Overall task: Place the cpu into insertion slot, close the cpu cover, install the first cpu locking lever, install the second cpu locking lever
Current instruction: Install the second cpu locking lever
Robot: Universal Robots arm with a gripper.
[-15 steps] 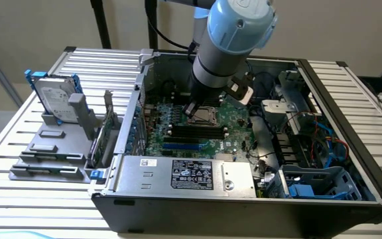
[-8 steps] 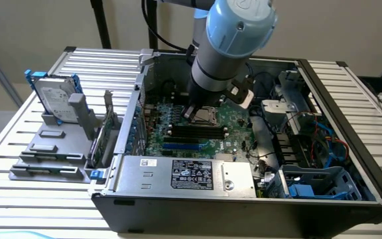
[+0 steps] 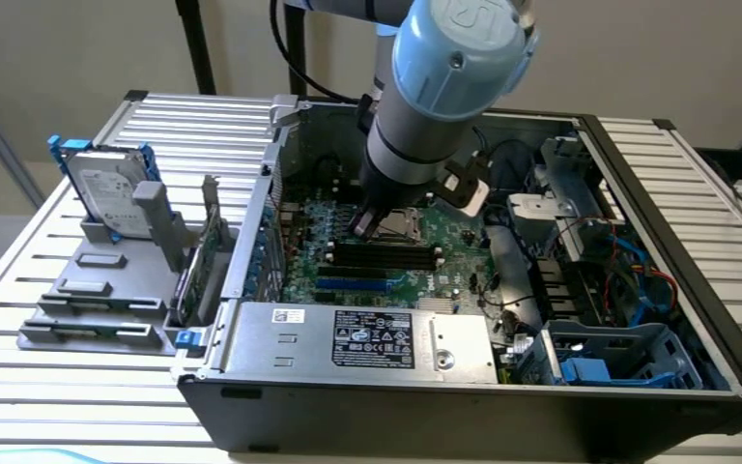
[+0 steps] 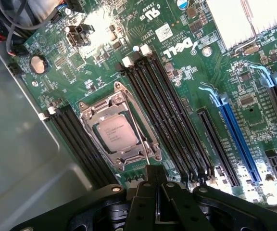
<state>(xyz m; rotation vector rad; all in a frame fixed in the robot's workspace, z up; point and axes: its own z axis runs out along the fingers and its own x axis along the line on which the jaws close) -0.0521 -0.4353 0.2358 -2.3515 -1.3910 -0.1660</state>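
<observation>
In the wrist view, your gripper sits closest, its black fingers pressed together with nothing between them. The tip meets the end of a thin metal lever that runs along one side of the socket. Just past it you see the cpu lying flat in the insertion slot, metal top up, and the cpu cover is down over it, its silver frame ringing the chip. On both sides of the socket run long black memory slots, and beyond them a blue expansion slot on the green motherboard.

In the exterior view, nearest you is the power supply with its label at the front of the open computer case. Behind it the arm reaches down into the case, and the gripper is low over the socket. Toward the exterior view's left, a hard drive stands in a grey holder on the slatted table.
</observation>
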